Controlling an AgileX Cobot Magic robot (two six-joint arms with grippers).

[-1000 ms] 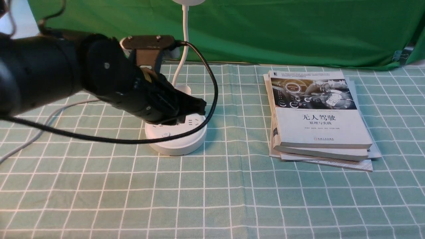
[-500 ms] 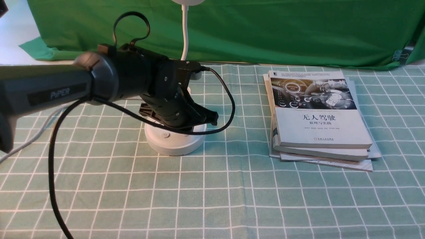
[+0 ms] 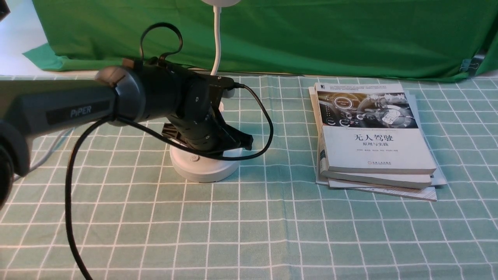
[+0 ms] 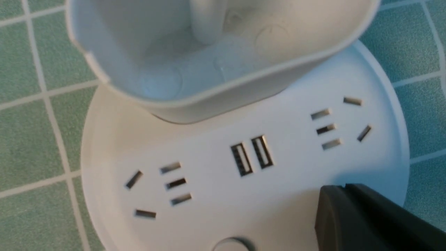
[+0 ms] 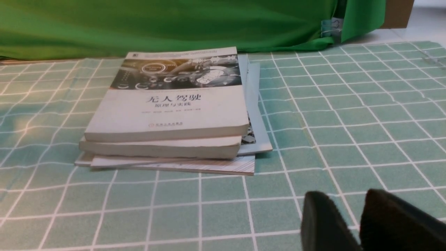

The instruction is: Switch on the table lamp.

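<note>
The table lamp's round white base (image 3: 202,170) stands left of centre on the checked cloth. Its thin gooseneck (image 3: 216,39) rises to the head (image 3: 221,1), which is cut off by the top edge of the front view. A small round button (image 3: 193,158) shows on the base's front. My left gripper (image 3: 246,142) is shut and empty, its tip just above the base's right part. In the left wrist view I see the base (image 4: 216,202), the cup holder (image 4: 209,97), two USB ports (image 4: 251,158), a button (image 4: 231,244) and the closed fingertips (image 4: 343,191). My right gripper (image 5: 352,198) hovers over bare cloth, fingers slightly apart.
A stack of books (image 3: 373,136) lies to the right of the lamp, also in the right wrist view as the books (image 5: 167,111). A black cable (image 3: 74,194) hangs from my left arm. A white cord (image 3: 50,147) runs off left. A green backdrop (image 3: 311,35) closes the back.
My left arm came down and turned its wrist slightly, lowering the shut fingertips toward the base. In the last half second it shifted only slightly.
</note>
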